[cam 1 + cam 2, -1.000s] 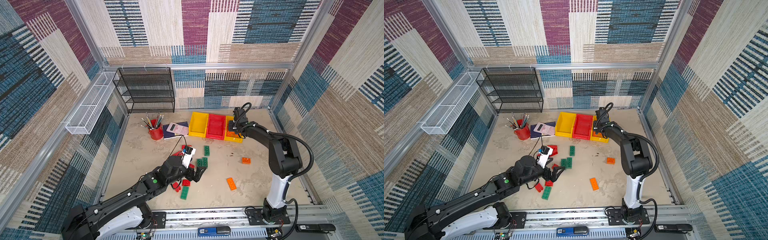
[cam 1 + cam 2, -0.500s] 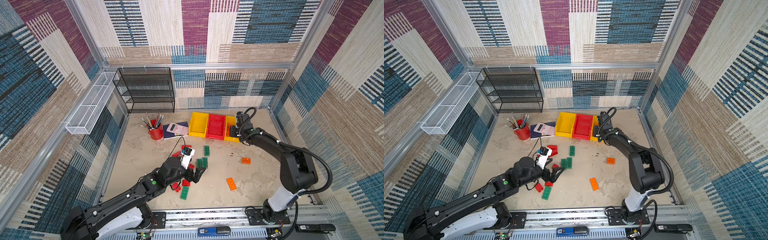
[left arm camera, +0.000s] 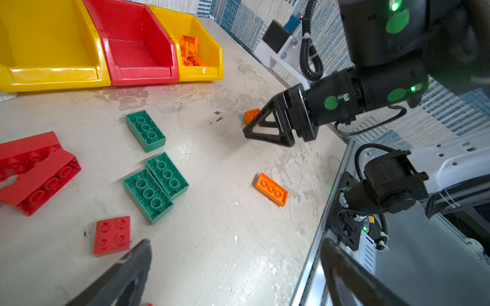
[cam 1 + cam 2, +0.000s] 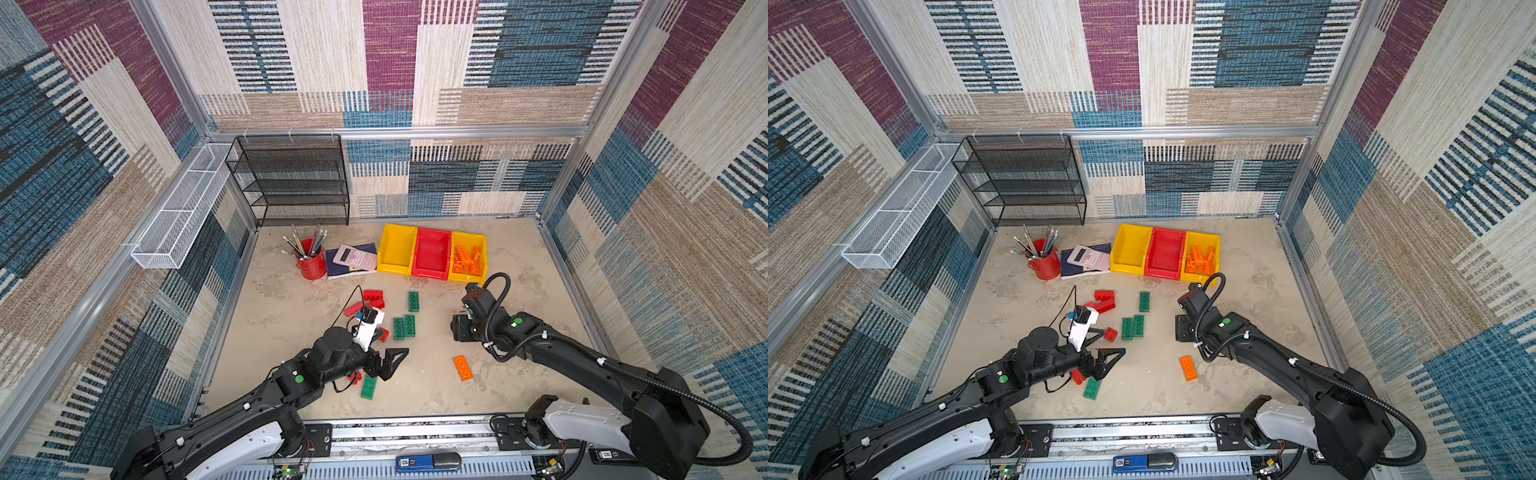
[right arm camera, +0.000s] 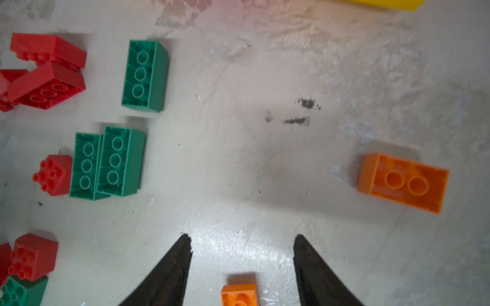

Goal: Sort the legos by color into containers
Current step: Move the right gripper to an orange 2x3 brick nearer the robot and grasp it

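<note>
Orange legos (image 4: pixel 468 261) sit in one yellow end bin of the containers (image 4: pixel 395 253), well beyond the right gripper (image 5: pixel 242 239), which hangs released and empty over the surface (image 5: pixel 238 132) beside a loose orange brick (image 5: pixel 403 182). Left gripper (image 3: pixel 236 243), spread wide and empty, hovers near a red brick (image 3: pixel 112 234).
</note>
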